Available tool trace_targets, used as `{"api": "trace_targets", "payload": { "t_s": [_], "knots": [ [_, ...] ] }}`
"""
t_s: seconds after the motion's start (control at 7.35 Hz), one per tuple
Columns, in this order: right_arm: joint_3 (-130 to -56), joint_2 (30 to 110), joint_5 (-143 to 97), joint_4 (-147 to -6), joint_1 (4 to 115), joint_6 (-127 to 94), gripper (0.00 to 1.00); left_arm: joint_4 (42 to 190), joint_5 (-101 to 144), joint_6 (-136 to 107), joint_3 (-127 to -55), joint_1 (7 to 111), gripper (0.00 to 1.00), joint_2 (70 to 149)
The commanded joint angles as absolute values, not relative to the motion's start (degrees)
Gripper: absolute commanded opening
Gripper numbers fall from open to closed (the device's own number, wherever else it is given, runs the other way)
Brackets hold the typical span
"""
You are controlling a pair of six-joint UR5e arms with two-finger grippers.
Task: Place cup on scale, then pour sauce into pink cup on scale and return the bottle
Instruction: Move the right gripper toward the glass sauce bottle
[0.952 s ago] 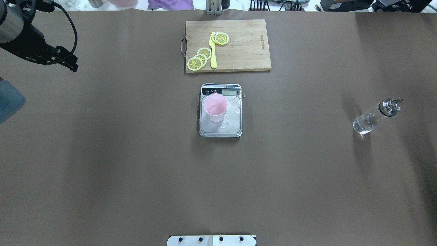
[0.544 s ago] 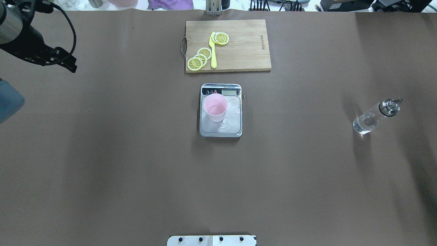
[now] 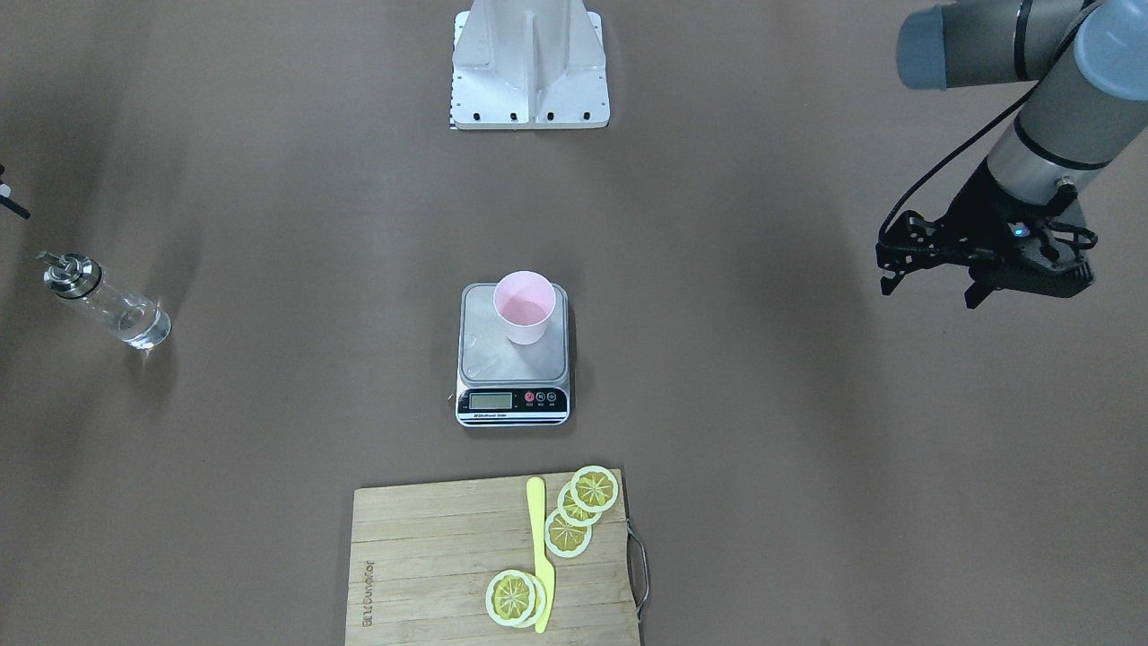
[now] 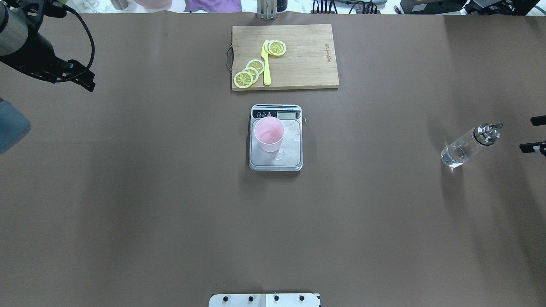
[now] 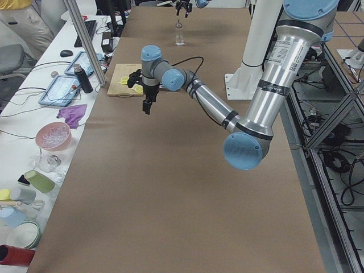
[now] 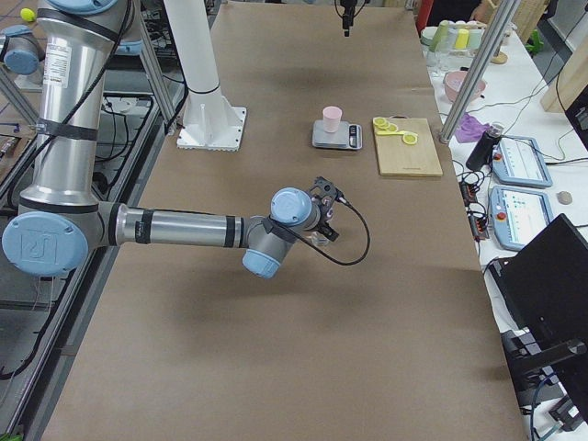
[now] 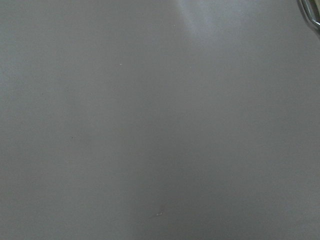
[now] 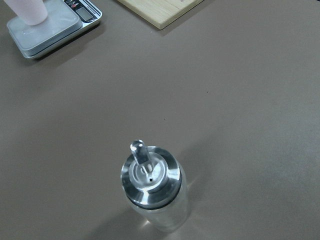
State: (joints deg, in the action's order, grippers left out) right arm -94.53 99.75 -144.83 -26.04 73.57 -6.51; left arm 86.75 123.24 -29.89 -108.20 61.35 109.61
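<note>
The pale pink cup (image 4: 269, 134) stands upright on the left part of the scale's steel plate (image 4: 292, 158) at mid-table; it also shows in the front view (image 3: 524, 305). The clear glass bottle (image 4: 465, 147) with a steel cap stands upright at the far right, and shows in the right wrist view (image 8: 152, 192). My right gripper (image 4: 533, 134) is open and empty at the view's right edge, just right of the bottle's cap. My left gripper (image 3: 928, 287) is open and empty, far left of the scale, above the table.
A wooden cutting board (image 4: 307, 59) with lemon slices and a yellow knife (image 4: 266, 64) lies just behind the scale. The robot's base plate (image 4: 264, 300) is at the near edge. Brown table surface lies between scale and bottle.
My right gripper's fingertips have come into the overhead view at the right edge, next to the bottle. My left gripper has hardly moved. Cup, scale and bottle have not moved.
</note>
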Motion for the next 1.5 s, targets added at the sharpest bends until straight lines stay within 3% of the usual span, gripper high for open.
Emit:
{"api": "trace_targets", "payload": {
  "t_s": [0.0,1.36],
  "knots": [
    [-93.87,99.67,-144.32,-26.02,72.52,-6.59,1.0,86.75,123.22,-29.88,-108.19,61.35,0.95,109.6],
    [-88.34,96.5,-139.05,-22.78,64.6,-11.33,1.0,86.75,123.22,-29.88,-108.11,61.26,0.95,109.6]
  ]
}}
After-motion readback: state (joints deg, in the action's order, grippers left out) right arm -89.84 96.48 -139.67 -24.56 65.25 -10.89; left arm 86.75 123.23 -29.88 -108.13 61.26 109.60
